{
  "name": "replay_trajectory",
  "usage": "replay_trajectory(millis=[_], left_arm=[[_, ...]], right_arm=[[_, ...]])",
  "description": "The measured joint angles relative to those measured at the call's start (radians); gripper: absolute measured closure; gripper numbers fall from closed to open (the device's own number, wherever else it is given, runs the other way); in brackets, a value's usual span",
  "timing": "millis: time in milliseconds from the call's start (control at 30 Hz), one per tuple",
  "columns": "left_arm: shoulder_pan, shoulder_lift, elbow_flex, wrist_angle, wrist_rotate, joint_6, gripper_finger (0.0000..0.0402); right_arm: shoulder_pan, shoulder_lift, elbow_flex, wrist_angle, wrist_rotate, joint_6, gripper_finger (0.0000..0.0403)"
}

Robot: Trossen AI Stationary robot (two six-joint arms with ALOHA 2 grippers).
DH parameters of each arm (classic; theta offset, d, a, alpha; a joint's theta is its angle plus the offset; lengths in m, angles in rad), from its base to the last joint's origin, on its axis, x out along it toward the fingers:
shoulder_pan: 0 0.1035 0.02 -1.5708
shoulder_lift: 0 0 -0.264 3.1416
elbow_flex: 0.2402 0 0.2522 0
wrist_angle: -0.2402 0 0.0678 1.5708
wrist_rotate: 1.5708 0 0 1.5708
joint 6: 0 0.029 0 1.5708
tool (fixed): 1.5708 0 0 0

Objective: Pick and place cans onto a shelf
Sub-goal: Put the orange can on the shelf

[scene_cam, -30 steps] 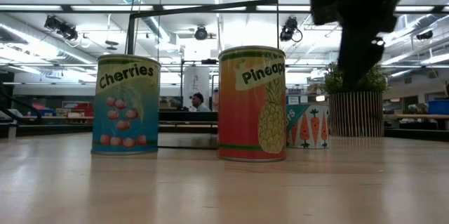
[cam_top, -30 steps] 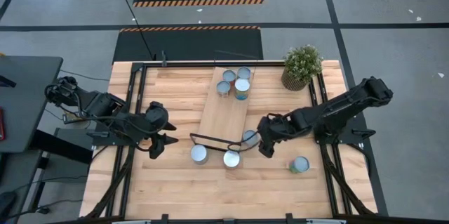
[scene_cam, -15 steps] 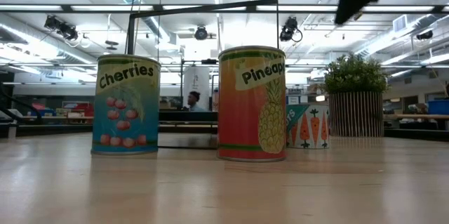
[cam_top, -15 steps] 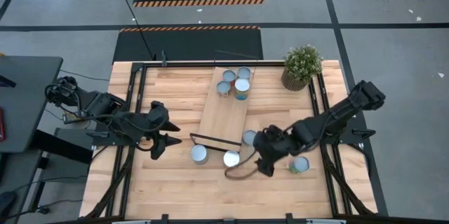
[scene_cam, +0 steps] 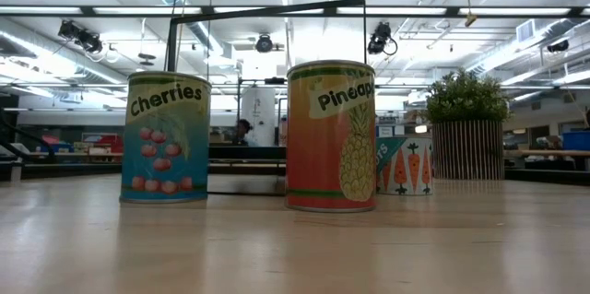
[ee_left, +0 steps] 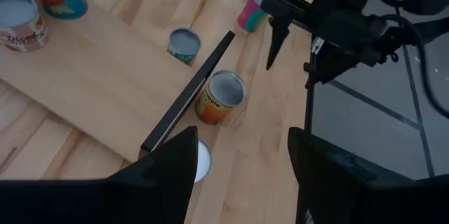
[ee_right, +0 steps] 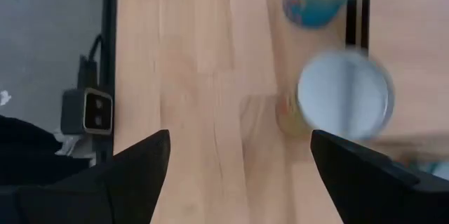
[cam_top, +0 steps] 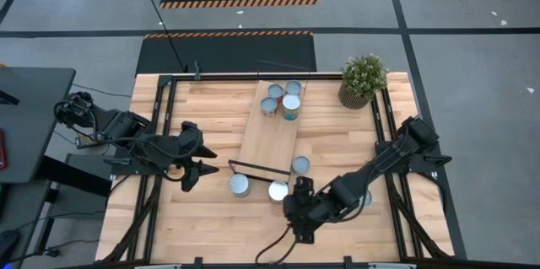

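Moved since the earlier frames: right gripper (cam_top: 297, 204), formerly beside the can by the shelf's framed end, now lies near the table's front edge, close to the orange-red pineapple can (cam_top: 278, 190). Its dark fingers (ee_right: 133, 175) stand apart with only bare planks between them, gripping nothing.

Left gripper (cam_top: 196, 174): unchanged, parked at the table's left side, fingers (ee_left: 165, 175) apart, empty.

Shelf: long pale-wood board (cam_top: 272, 134) with a thin black metal frame (cam_top: 257, 168) at its near end, lying on the plank tabletop (cam_top: 202, 109).

Cans on shelf: four tins clustered at the far end (cam_top: 283, 99).

Cans off shelf: teal cherries can (cam_top: 240, 185) and the pineapple can, standing side by side just in front of the frame; a teal carrot-print can (cam_top: 300, 164) beside the board's right edge; one green can (cam_top: 363, 197), partly hidden by the right arm.

Potted green plant (cam_top: 363, 79): far right corner.
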Motion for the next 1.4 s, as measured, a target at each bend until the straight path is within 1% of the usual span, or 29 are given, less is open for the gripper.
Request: replay_trajectory(millis=[100, 167, 233, 400, 567, 633, 800, 933, 1067, 1167, 1333, 1400], left_arm=[[0.0, 0.0, 0.0, 0.0, 0.0, 0.0, 0.0175], [0.0, 0.0, 0.0, 0.0, 0.0, 0.0, 0.0175], [0.0, 0.0, 0.0, 0.003, 0.0, -0.001, 0.0175], [0.0, 0.0, 0.0, 0.005, 0.0, -0.001, 0.0175], [0.0, 0.0, 0.0, 0.005, 0.0, 0.0, 0.0175], [0.0, 0.0, 0.0, 0.006, 0.0, 0.0, 0.0175], [0.0, 0.0, 0.0, 0.027, -0.023, -0.003, 0.0175], [0.0, 0.0, 0.0, 0.075, -0.03, -0.023, 0.0175], [0.0, 0.0, 0.0, 0.137, -0.069, -0.033, 0.0175], [0.0, 0.0, 0.0, 0.211, -0.066, -0.094, 0.0175], [-0.002, 0.0, 0.0, 0.253, -0.006, -0.102, 0.0175], [-0.002, 0.0, 0.0, 0.25, 0.036, -0.075, 0.0175]], right_arm=[[-0.022, 0.022, 0.06, -0.001, 0.023, -0.103, 0.005], [-0.041, 0.026, 0.075, 0.008, 0.043, -0.184, 0.005], [-0.06, 0.028, 0.078, 0.011, 0.041, -0.264, 0.005], [-0.107, 0.028, 0.078, 0.011, -0.045, -0.412, 0.0046], [-0.136, 0.037, 0.077, 0.024, -0.15, -0.544, 0.0017], [-0.139, 0.037, 0.077, 0.035, -0.17, -0.574, 0.0007], [-0.145, 0.039, 0.103, -0.018, -0.2, -0.606, 0.0008], [-0.138, 0.037, 0.132, -0.036, -0.184, -0.667, 0.0007], [-0.139, 0.049, 0.142, -0.022, -0.181, -0.674, 0.0007], [-0.14, 0.091, 0.142, -0.023, -0.184, -0.697, 0.0007], [-0.116, 0.153, 0.14, -0.013, -0.099, -0.823, 0.0007], [-0.111, 0.164, 0.14, -0.008, -0.081, -0.832, 0.0007]])
